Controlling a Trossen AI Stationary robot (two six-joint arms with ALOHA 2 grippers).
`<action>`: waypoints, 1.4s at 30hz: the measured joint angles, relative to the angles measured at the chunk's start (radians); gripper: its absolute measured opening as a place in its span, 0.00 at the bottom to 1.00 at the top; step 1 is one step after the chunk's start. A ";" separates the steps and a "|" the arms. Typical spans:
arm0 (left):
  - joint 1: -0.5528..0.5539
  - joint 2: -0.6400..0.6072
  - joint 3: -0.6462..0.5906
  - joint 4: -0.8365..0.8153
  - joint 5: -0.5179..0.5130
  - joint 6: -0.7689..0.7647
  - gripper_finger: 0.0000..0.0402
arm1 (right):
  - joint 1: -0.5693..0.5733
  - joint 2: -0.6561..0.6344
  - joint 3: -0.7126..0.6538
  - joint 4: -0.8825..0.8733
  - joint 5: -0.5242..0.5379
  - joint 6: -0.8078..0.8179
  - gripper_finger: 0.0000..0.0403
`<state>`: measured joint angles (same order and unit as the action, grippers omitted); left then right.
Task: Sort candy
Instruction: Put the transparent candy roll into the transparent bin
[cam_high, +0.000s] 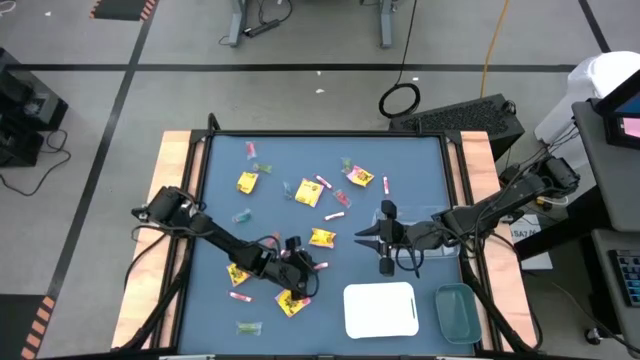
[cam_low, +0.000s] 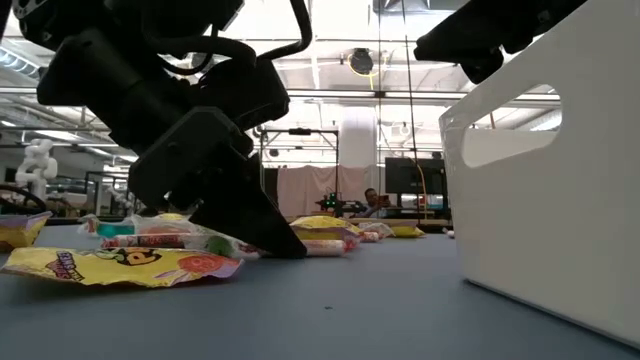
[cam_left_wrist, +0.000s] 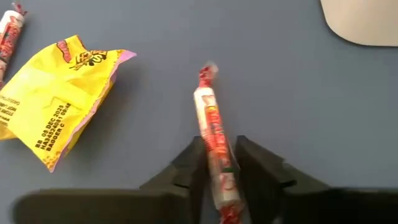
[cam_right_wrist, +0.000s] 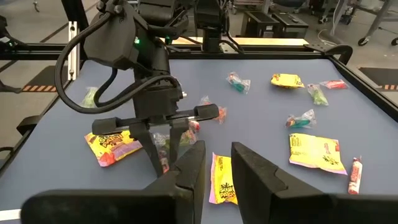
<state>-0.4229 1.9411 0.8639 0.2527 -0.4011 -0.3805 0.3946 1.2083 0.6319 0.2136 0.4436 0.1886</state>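
Candy lies scattered on the blue mat: yellow packets, pink-red sticks and small green pieces. My left gripper stands near the mat's near middle, pointing down, shut on one pink-red stick. A yellow packet lies flat just beside it. My right gripper hovers open to the right of the middle, facing the left arm and touching nothing; a yellow packet lies beyond its fingertips. My left gripper pinches the pink-red stick between its two fingers at the stick's near half. The fingers come from above, pointing down, and lie along the stick. The stick's free twisted end juts out past the fingertips, low over the mat.
A white tray and a green-tinted tray stand at the mat's near right; the white one's wall fills the low view's right. Wooden rails border the mat. More sweets lie toward the far edge.
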 joint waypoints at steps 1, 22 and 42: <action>0.001 0.000 0.000 -0.002 0.001 0.001 0.12 | 0.000 0.000 0.000 0.000 0.000 0.000 0.17; 0.036 -0.241 -0.001 -0.038 -0.048 0.260 0.12 | 0.000 0.175 0.001 0.177 -0.048 0.053 0.18; 0.045 -0.316 0.000 -0.037 -0.015 0.312 0.14 | -0.061 0.442 0.269 -0.007 -0.059 -0.018 0.61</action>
<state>-0.3775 1.6249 0.8639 0.2160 -0.4158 -0.0689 0.3337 1.6499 0.9013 0.2062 0.3849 0.1710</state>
